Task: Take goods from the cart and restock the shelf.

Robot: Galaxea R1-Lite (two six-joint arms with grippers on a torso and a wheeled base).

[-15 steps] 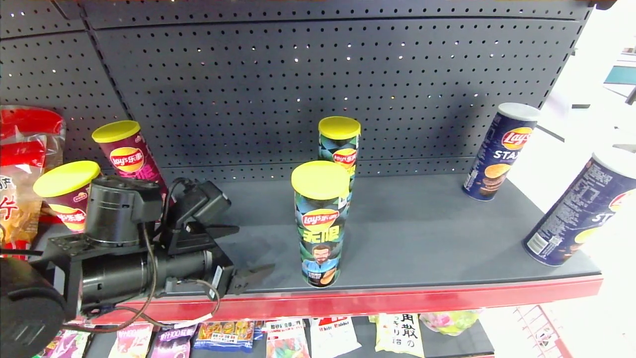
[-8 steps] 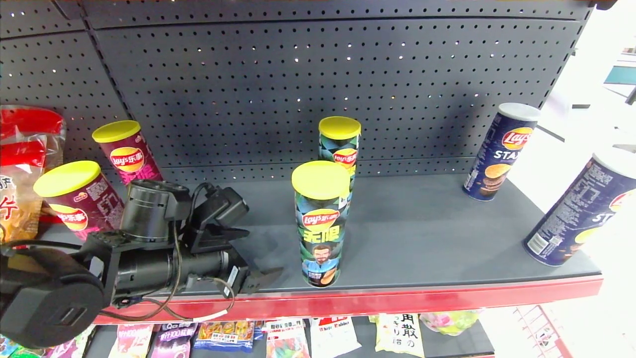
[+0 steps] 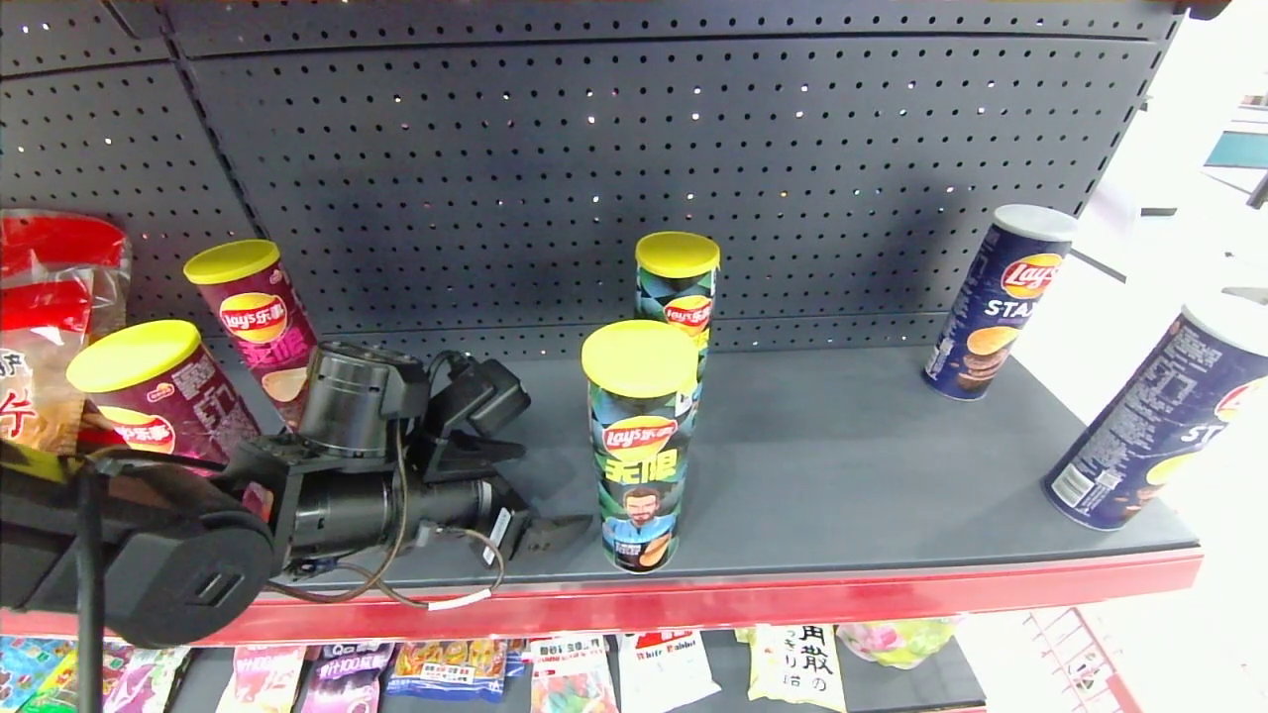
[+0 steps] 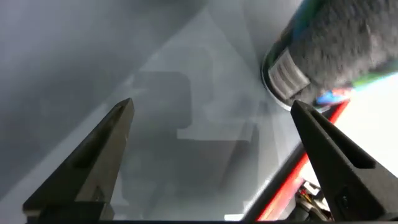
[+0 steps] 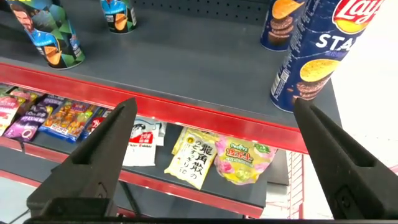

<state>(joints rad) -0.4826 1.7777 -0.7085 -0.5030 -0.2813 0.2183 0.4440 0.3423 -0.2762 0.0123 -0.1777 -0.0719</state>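
Grey metal shelf (image 3: 842, 475) already carries six chip cans, so we judge the restocking well under way. Purple cans (image 3: 256, 302) stand at centre left, green cans (image 3: 678, 282) in the middle and blue cans (image 3: 996, 302) at the right. Our left gripper (image 3: 553, 487) hangs low over the shelf at lower centre, just left of the front green can (image 3: 639, 446), jaws spread wide and holding nothing. Our right gripper (image 5: 214, 102) is likewise spread and empty, out before the red shelf edge (image 5: 186, 102). Wide bare stretches between the groups suggest more cans are wanted. How many remain to fetch we cannot tell.
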